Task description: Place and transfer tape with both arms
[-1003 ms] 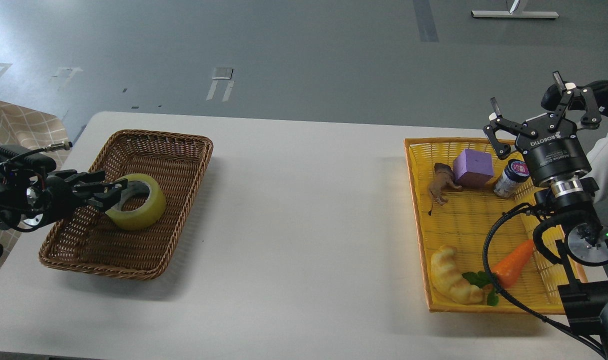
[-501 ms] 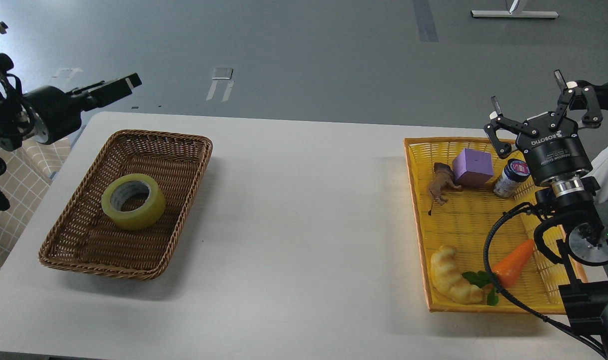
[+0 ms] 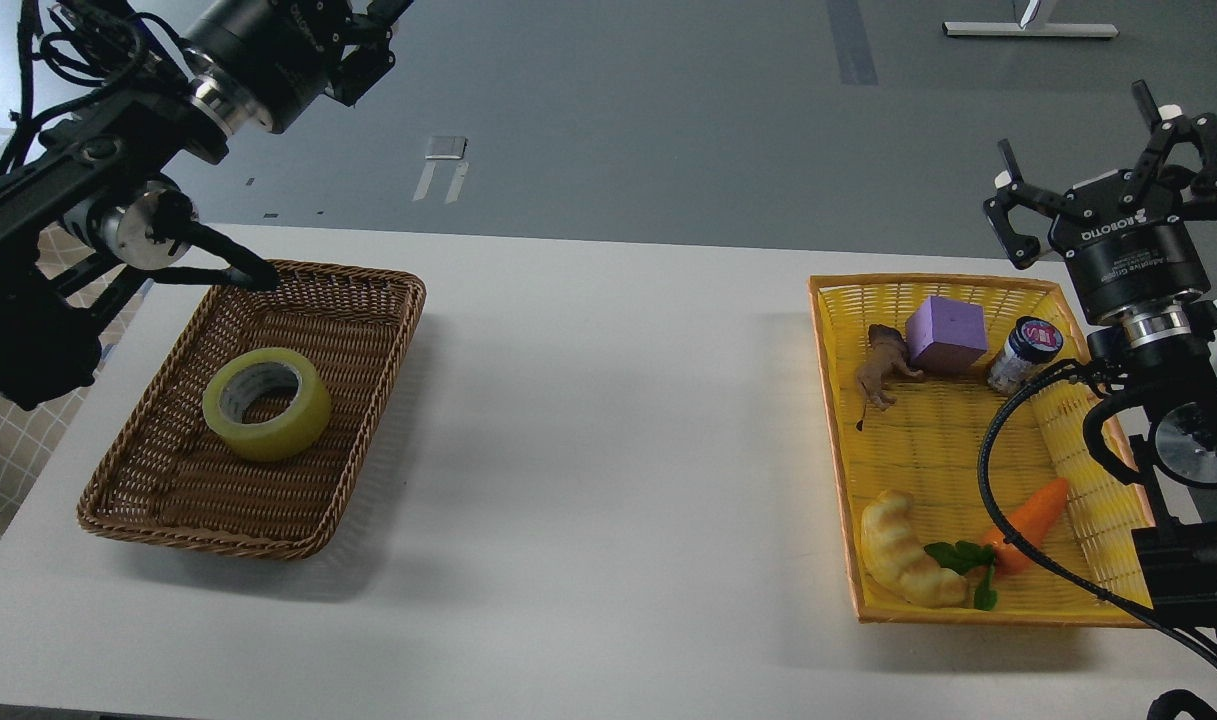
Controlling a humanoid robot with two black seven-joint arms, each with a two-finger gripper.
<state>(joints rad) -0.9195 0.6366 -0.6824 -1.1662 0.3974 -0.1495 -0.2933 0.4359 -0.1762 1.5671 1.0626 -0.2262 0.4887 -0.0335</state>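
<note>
The tape (image 3: 266, 403), a wide yellow roll with a grey-white core, lies flat in the brown wicker basket (image 3: 404, 305) on the left of the table. My left arm is raised high over the basket's far left corner. Its gripper (image 3: 366, 25) runs out of the top edge of the view, so its fingers are cut off; it is well apart from the tape. My right gripper (image 3: 1108, 135) is open and empty, held above the far right corner of the yellow basket (image 3: 838, 420).
The yellow basket holds a purple block (image 3: 946, 335), a toy lion (image 3: 880, 372), a small jar (image 3: 1026, 352), a toy carrot (image 3: 1028, 512) and a croissant toy (image 3: 903, 550). A cable from my right arm hangs over that basket. The white table (image 3: 608, 420) lies between the baskets.
My left gripper let go of the tape, which stays in the brown basket, and swung up to the top of the view. My right gripper rose slightly.
</note>
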